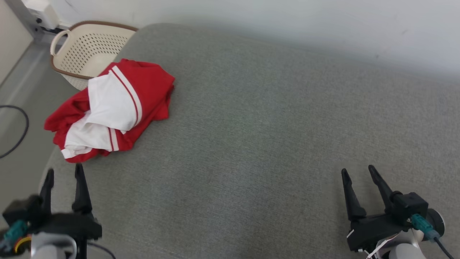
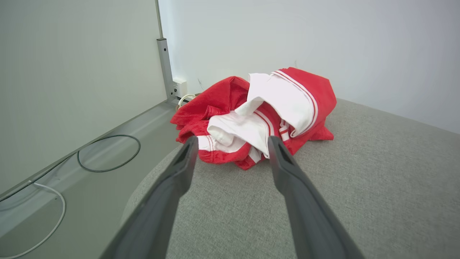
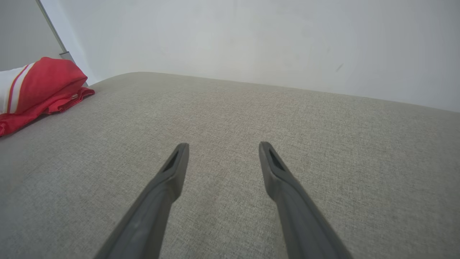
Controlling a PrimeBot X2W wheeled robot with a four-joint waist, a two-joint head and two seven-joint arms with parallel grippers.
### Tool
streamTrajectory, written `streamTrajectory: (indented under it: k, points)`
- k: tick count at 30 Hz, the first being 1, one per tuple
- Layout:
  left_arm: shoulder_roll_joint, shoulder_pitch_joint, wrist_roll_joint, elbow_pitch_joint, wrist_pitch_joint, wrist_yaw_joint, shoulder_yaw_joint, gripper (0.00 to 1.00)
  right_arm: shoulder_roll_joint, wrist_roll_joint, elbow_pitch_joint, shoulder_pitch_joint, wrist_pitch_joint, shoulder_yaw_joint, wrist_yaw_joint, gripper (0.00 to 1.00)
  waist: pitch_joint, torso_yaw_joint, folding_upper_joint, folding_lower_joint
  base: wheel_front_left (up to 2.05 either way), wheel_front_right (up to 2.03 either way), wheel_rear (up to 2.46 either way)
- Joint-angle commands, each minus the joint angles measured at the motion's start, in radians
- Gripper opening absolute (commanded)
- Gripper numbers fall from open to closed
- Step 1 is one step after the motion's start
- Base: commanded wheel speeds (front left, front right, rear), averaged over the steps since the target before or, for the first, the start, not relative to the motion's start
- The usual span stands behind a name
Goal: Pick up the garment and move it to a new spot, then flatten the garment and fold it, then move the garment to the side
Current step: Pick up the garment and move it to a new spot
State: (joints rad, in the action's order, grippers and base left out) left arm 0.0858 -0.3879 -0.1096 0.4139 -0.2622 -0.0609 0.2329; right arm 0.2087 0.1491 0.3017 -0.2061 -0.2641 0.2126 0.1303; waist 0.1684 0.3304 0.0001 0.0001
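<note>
**Status: task not started, garment not yet picked up**

Head view: the red-and-white garment (image 1: 111, 108) lay in a crumpled heap at the far-left corner of the grey cushion (image 1: 269, 144), part of it hanging over the left edge. A beige laundry basket (image 1: 86, 46) stood on the floor just behind it. The left gripper (image 1: 64, 171) sat at lower left, just short of the heap's near edge, fingers apart and nothing between them. The right gripper (image 1: 358, 171) sat at lower right, well apart from the garment, fingers also apart and empty.

Left wrist view: the left gripper (image 2: 233, 142) was lined up on the near side of the heap, where white panels with red stripes lay folded over red mesh. The fingertips looked close to the cloth; contact could not be confirmed. A dark cable (image 2: 107, 151) looped on the floor to the left.

Right wrist view: the right gripper (image 3: 223, 145) pointed at bare cushion. The garment (image 3: 43, 82) showed at the far-left edge.

Judgement: nothing was done. The pick-up, the move to a new spot, the flatten, the fold and the move aside were all left. The left arm looked staged for the first grasp.
</note>
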Motion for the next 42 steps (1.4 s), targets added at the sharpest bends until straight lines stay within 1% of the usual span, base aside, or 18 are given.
streamTrajectory:
  k: [1,3,8,14,17,23,26,28,32,33,34,35,38,42]
  points:
    - [0.000,-0.029,0.010,0.007,-0.004,-0.009,0.003,1.00,0.010,0.003,-0.007,-0.005,0.000,-0.001,0.001,1.00,0.044,-0.039,-0.0001,-0.0001,0.00,0.00,0.00]
    - [0.015,-0.082,0.005,0.037,-0.004,-0.017,0.007,1.00,0.022,0.006,-0.017,-0.014,-0.001,-0.001,0.001,1.00,0.068,-0.057,-0.0001,-0.0001,0.00,0.00,0.00]
    - [0.067,-0.223,0.051,0.135,-0.003,-0.025,-0.028,1.00,0.047,0.008,-0.033,-0.030,-0.001,-0.008,0.001,1.00,0.120,-0.096,-0.0001,-0.0001,0.00,0.00,0.00]
    - [0.122,-0.383,0.054,0.309,0.007,-0.043,-0.058,1.00,0.070,0.022,-0.035,-0.047,-0.001,-0.004,0.001,1.00,0.171,-0.138,-0.0001,-0.0001,0.00,0.00,0.00]
    - [0.152,-0.448,0.058,0.381,0.023,-0.042,-0.064,1.00,0.080,0.029,-0.038,-0.059,-0.001,-0.003,0.001,1.00,0.197,-0.159,-0.0001,-0.0001,0.00,0.00,0.00]
    - [0.195,-0.531,0.064,0.494,0.061,-0.007,-0.063,1.00,0.100,0.038,-0.036,-0.076,0.000,-0.001,0.001,1.00,0.233,-0.192,-0.0001,-0.0001,0.00,0.00,0.00]
    - [0.218,-0.552,0.078,0.540,0.067,0.027,-0.066,1.00,0.103,0.038,-0.039,-0.076,0.000,-0.004,0.001,1.00,0.244,-0.204,-0.0001,-0.0001,0.00,0.00,0.00]
    - [0.221,-0.562,0.080,0.565,0.072,0.046,-0.071,1.00,0.105,0.038,-0.039,-0.071,0.000,-0.008,0.001,1.00,0.247,-0.208,-0.0001,-0.0001,0.00,0.00,0.00]
    - [0.220,-0.573,0.082,0.604,0.084,0.049,-0.081,1.00,0.102,0.038,-0.037,-0.066,0.001,-0.008,0.000,1.00,0.247,-0.212,-0.0001,-0.0001,0.00,0.00,0.00]
    - [0.219,-0.574,0.081,0.616,0.090,0.051,-0.084,0.96,0.099,0.038,-0.035,-0.064,0.001,-0.008,0.000,1.00,0.246,-0.212,-0.0001,-0.0001,0.00,0.00,0.00]
    - [0.219,-0.573,0.081,0.628,0.092,0.052,-0.087,0.09,0.095,0.039,-0.032,-0.063,0.001,-0.008,0.000,1.00,0.243,-0.212,-0.0001,-0.0001,0.00,0.00,0.00]
    - [0.218,-0.573,0.075,0.641,0.093,0.058,-0.083,0.00,0.090,0.041,-0.031,-0.061,0.001,-0.008,0.000,1.00,0.240,-0.212,-0.0001,-0.0001,0.00,0.00,0.00]
    - [0.216,-0.571,0.072,0.674,0.104,0.062,-0.090,0.00,0.077,0.045,-0.028,-0.060,0.001,-0.001,0.000,1.00,0.227,-0.212,-0.0001,-0.0001,0.00,0.00,0.00]
    - [0.221,-0.591,0.092,0.676,0.076,0.044,-0.119,0.00,0.065,0.048,-0.024,-0.059,0.000,-0.001,0.000,1.00,0.204,-0.207,-0.0001,-0.0001,0.00,0.00,0.00]
